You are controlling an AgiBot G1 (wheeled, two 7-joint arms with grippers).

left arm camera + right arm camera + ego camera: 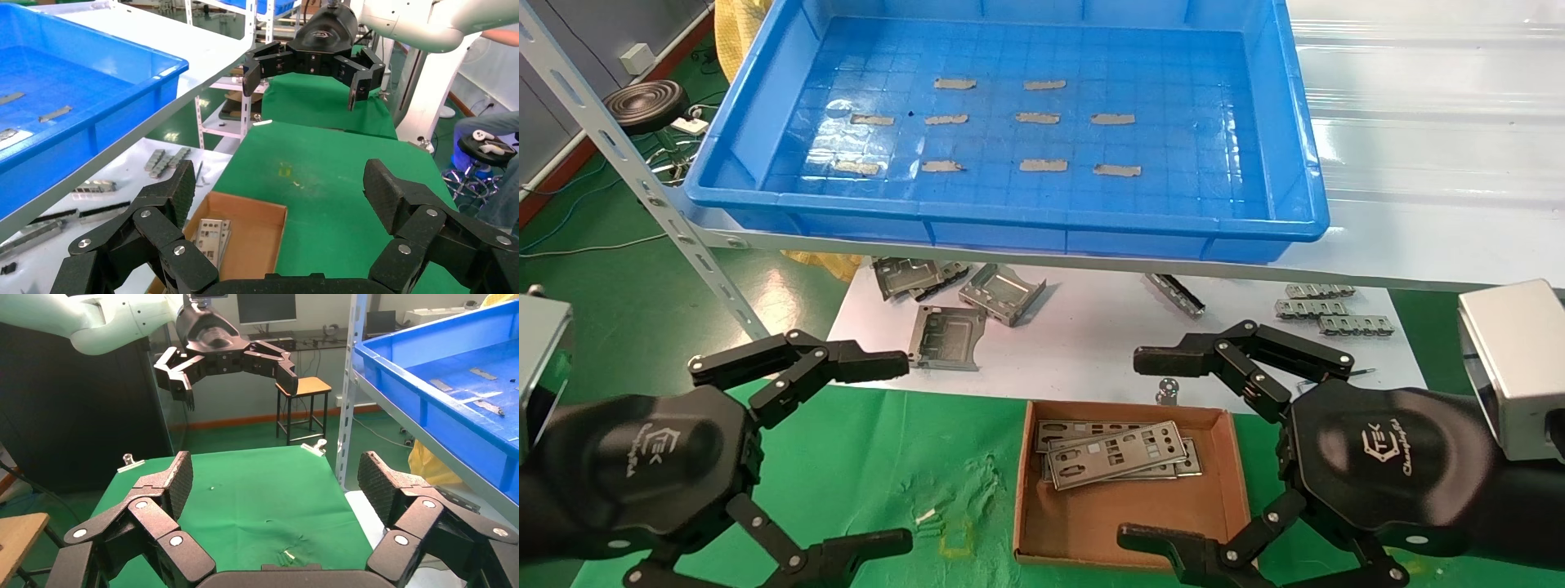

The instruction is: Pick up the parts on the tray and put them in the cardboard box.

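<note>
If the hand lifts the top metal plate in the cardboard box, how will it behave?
The top plate looks thin, so probably light and slightly springy. Lying flat on other plates in the cardboard box, it may slide, and its edge seems hard to catch.

Clear gap between left gripper [891, 449] and right gripper [1152, 449], above open cardboard box [1128, 531].

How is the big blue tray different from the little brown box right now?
The blue tray is far larger than the cardboard box and sits on a raised shelf; the box lies lower, on green cloth. The tray holds only small grey tape strips; the box holds punched metal plates. Both are shallow, open-topped and rectangular.
</note>
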